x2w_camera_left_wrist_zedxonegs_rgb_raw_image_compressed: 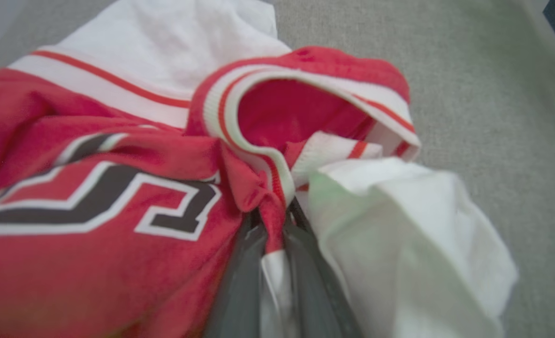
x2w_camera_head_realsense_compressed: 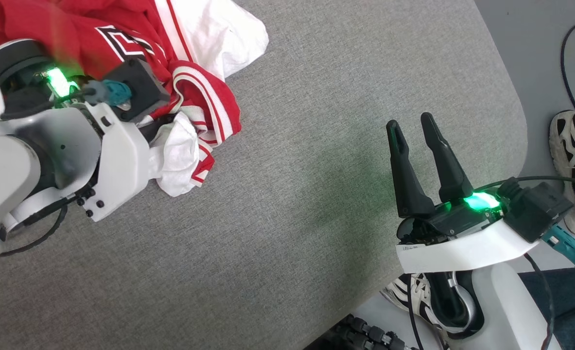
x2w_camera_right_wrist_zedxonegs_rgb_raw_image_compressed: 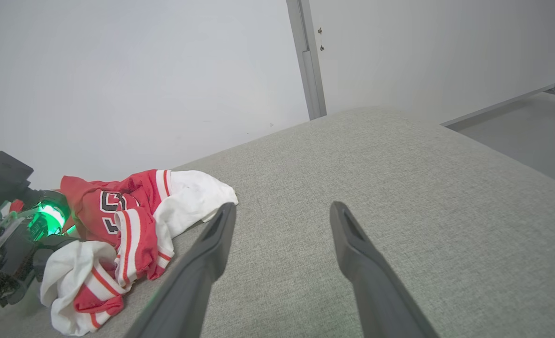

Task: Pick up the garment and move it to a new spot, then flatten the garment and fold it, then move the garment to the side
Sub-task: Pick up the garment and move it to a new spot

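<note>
The garment (x2w_camera_head_realsense_compressed: 190, 82) lies crumpled toward the back of the table, red with white sleeves, striped trim and black numerals (x2w_camera_left_wrist_zedxonegs_rgb_raw_image_compressed: 117, 197). In the left wrist view my left gripper (x2w_camera_left_wrist_zedxonegs_rgb_raw_image_compressed: 275, 223) is shut on a bunched fold of red and white fabric, with a white sleeve (x2w_camera_left_wrist_zedxonegs_rgb_raw_image_compressed: 399, 234) draped just right of the fingers. In the head view the cloth hides those fingers behind the left wrist (x2w_camera_head_realsense_compressed: 122, 92). My right gripper (x2w_camera_head_realsense_compressed: 411, 125) hovers open and empty near the table's right edge, far from the garment (x2w_camera_right_wrist_zedxonegs_rgb_raw_image_compressed: 132, 225), its fingers (x2w_camera_right_wrist_zedxonegs_rgb_raw_image_compressed: 211, 249) spread over bare cloth.
The table (x2w_camera_head_realsense_compressed: 292, 218) is covered in grey fabric, with a rounded right edge. A person's shoes (x2w_camera_head_realsense_compressed: 571, 141) stand on the floor beyond that edge, beside dark cables (x2w_camera_head_realsense_compressed: 566, 68). A white wall and a door frame (x2w_camera_right_wrist_zedxonegs_rgb_raw_image_compressed: 305, 61) rise behind the table.
</note>
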Controlling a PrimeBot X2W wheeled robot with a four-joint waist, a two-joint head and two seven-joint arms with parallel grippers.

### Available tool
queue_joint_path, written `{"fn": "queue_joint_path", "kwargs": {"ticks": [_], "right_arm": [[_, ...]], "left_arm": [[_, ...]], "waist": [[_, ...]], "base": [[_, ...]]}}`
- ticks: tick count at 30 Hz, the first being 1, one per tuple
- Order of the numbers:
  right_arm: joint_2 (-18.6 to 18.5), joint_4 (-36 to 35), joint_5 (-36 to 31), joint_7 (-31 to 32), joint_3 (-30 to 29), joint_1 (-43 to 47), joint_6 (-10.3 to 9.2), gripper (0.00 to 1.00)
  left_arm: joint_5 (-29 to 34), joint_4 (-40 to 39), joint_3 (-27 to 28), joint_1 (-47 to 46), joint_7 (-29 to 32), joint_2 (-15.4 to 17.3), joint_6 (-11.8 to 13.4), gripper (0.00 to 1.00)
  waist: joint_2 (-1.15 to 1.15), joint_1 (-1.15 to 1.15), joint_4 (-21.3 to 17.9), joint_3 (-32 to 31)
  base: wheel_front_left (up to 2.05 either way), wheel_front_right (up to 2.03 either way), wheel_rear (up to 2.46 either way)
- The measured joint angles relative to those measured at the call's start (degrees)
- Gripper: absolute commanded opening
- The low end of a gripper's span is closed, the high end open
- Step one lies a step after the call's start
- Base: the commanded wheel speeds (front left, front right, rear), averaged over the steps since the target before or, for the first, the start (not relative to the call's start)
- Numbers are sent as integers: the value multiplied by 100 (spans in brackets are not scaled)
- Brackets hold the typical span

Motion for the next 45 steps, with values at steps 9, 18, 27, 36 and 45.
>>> {"fn": "queue_joint_path", "kwargs": {"ticks": [9,18,27,36,45], "right_arm": [[4,152,-91,0,71,-130,0,100],[4,643,-792,0,-297,-367,0,100],[9,1296,-1677,0,-922,-442,0,100],[8,1700,-2343,0,-1544,-202,1,100],[8,1806,-2505,0,-1829,304,1,100]], "left_arm": [[-66,292,-101,0,-622,105,-1,100],[-1259,744,-118,-56,-2601,-226,0,100],[-2323,1969,137,1298,-4168,-688,0,100],[-1401,3014,3008,3613,-4189,-1785,0,100],[264,2815,5387,5515,-4189,-2663,0,100]], "waist": [[0,0,6,-177],[0,0,616,-581],[0,0,1610,-1214],[0,0,2646,-1860],[0,0,3341,-2642]], "base": [[0,0,0],[0,0,0],[0,0,0],[0,0,0],[0,0,0]]}}
